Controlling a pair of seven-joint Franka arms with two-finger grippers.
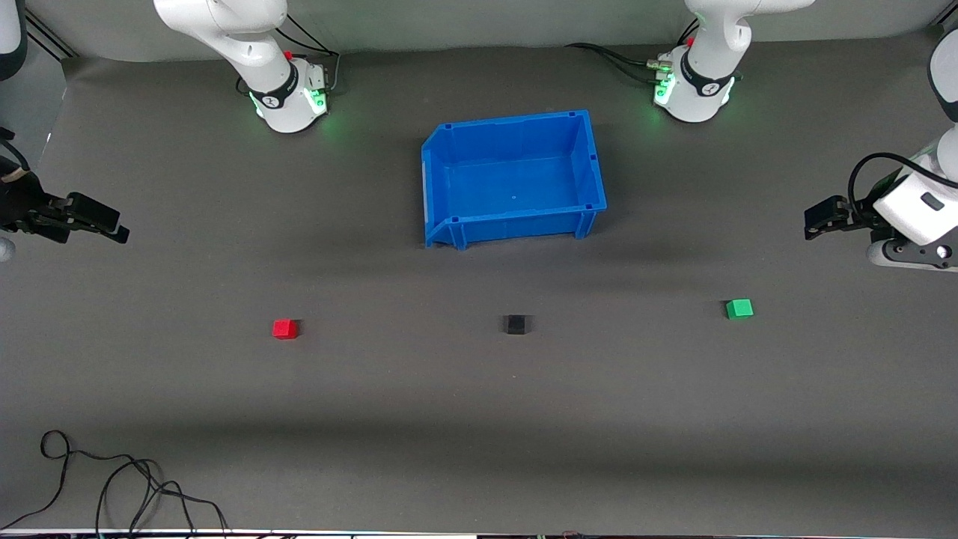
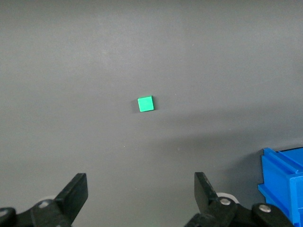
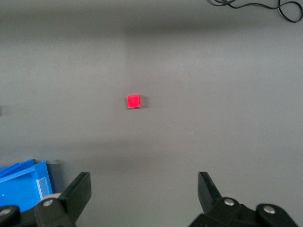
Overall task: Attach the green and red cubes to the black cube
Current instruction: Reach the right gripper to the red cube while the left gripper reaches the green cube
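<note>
Hovering hands [image 1: 810, 223] [image 1: 120, 228], fingers spread wide

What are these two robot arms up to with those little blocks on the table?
Nothing is being handled yet. The green cube, black cube and red cube lie apart in a row, nearer the front camera than the blue bin, black in the middle. The left gripper hangs open at the green cube's end of the table, the right gripper open at the red cube's end. Each wrist camera looks at its own cube.
</note>
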